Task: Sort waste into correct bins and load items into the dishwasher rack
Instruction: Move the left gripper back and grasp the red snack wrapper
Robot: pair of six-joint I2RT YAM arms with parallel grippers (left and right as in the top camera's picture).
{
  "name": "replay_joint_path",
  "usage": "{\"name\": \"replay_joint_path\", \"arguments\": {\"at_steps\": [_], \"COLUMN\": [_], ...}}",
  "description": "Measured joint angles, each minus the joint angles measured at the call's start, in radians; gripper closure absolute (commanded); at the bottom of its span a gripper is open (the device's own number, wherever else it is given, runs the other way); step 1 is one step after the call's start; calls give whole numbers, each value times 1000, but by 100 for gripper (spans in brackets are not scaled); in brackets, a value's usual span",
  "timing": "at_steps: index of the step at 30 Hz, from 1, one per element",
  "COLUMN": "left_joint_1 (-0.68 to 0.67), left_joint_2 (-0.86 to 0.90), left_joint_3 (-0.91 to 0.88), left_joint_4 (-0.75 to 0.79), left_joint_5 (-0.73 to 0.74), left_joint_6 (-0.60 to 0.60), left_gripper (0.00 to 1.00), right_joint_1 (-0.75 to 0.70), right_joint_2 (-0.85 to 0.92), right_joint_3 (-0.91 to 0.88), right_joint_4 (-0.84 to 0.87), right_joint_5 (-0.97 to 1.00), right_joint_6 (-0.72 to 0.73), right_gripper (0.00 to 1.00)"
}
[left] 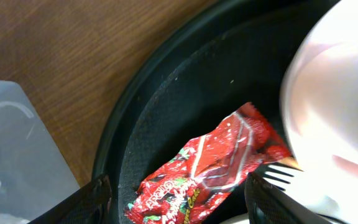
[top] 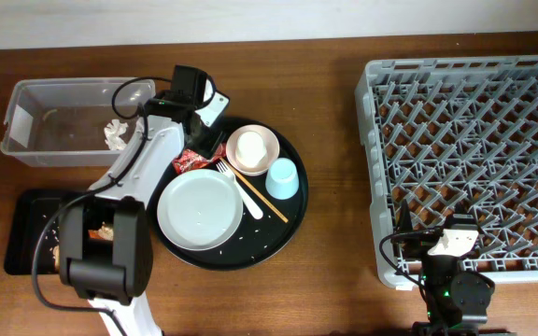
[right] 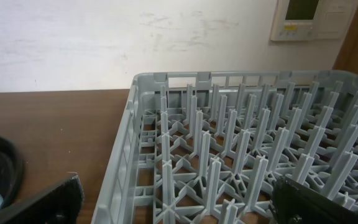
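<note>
Left arm, wrapper pick.

- Dishwasher rack (top: 474, 149): far off to my right, not part of this step. My right gripper (right: 176, 194) sits at its near edge, fingers spread wide, holding nothing.
- Round black tray (left: 166, 93): directly under my left gripper (left: 178, 194). Its raised rim curves past on my left, so the descent must end on the tray floor, inside the rim.
- Clear tub (top: 63, 117): just beyond that rim on my left, with a crumpled white tissue (top: 116, 133) already in it. My judgement is that the wrapper belongs there too. That makes for a short carry, with a lift high enough to clear both the rim and the tub wall.
- Cream-pink bowl (left: 328, 112): close on my right, and I must not nudge it while closing.
- Red wrapper (left: 210, 165): lies flat on the tray below, between my part-open fingers, its long axis slanting up to my right. It is thin crinkly film, so I should go low, pinch across the narrow width and close gently.
- White fork (left: 281, 174): its tines touch or overlap the wrapper's right edge beside my right finger. The risk is catching them, so I would bias the pinch to the left.
</note>
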Motion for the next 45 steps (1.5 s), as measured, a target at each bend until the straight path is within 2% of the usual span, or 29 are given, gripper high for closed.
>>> {"name": "replay_joint_path", "arguments": {"at_steps": [10,15,31,35,43,45], "left_joint_1": [18,18,44,45,45,45], "left_joint_2": [9,61,143,143,144,144], "left_joint_3": [0,0,0,0,0,0], "left_joint_4": [-9,-8,32,36,37,36], "left_joint_5": [-14,-14,25,27,43,47], "left_joint_6": [11,14,33,39,42,43], "left_gripper": [32,35,36,56,75,87], "right_joint_1": [0,0,0,0,0,0], "right_joint_2": [0,0,0,0,0,0], "right_joint_3": [0,0,0,0,0,0], "right_joint_4": [0,0,0,0,0,0], "right_joint_5": [0,0,0,0,0,0], "right_joint_6": [1,0,1,0,0,0], "right_gripper": [1,1,1,1,1,1]}}
